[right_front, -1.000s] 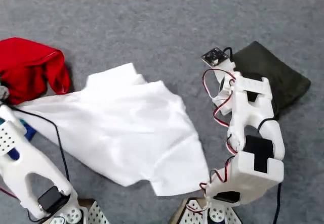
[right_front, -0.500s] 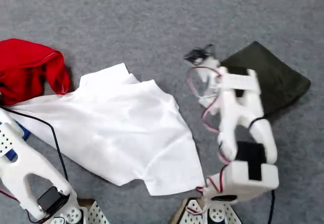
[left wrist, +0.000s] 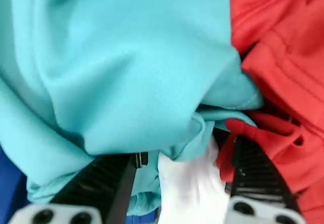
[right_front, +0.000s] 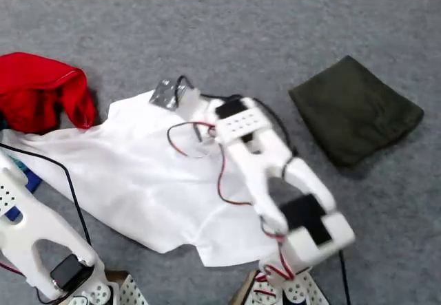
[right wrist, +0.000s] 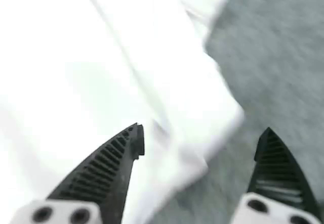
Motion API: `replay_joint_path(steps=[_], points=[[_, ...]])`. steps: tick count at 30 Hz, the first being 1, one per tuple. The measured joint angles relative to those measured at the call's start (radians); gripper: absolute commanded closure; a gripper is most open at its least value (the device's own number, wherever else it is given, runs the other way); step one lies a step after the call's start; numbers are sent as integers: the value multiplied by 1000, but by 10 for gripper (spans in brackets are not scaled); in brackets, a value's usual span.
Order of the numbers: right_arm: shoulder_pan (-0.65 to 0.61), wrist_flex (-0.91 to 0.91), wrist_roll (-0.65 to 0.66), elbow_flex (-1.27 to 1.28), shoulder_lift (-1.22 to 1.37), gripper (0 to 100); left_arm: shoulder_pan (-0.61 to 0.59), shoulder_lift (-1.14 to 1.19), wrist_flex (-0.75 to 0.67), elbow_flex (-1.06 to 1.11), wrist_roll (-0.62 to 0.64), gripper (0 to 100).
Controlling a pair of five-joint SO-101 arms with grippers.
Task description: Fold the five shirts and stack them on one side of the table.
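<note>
The right arm (right_front: 269, 160) has swung left. A second ago it hung beside the dark green shirt (right_front: 355, 109) at the right of the high view. It now reaches over the upper part of the white shirt (right_front: 138, 174) in the middle. The white shirt has also slid a little toward the left edge over the same second.

The right gripper (right wrist: 202, 130) is released, its two dark toothed fingers (right wrist: 119, 155) spread wide. It hovers over a rumpled edge of the white shirt (right wrist: 76, 57), where the cloth meets the grey table (right wrist: 283, 57). Nothing lies between its fingers.

The white shirt is spread loosely and unfolded from the left edge of the high view to the lower middle. The dark green shirt is folded into a neat square at the right, well apart from the white one. The red shirt (right_front: 38, 88) is bunched in the upper left, touching the white shirt's upper edge.

The left arm (right_front: 31, 226) stands in the lower left corner. In its wrist view the left gripper (left wrist: 185, 176) is buried in cloth. A wad of white shirt (left wrist: 190, 193) lies just in front of it, with a teal shirt (left wrist: 116, 57) on one side and the red shirt (left wrist: 283, 57) on the other. The gripper is not clenched on the white cloth.
</note>
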Motion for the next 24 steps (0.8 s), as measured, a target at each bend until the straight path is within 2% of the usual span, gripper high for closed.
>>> replay_joint_path(steps=[2,6,9,12,24], points=[[-12,-9,0,-41,100,737,0,-20,0,43,0,725],[-14,107,0,-196,206,988,0,-51,0,100,0,725],[5,184,0,-282,242,967,0,-77,0,106,-2,725],[52,272,0,-330,242,995,0,-106,0,107,-17,725],[347,437,0,-344,123,995,0,-147,0,107,-28,722]])
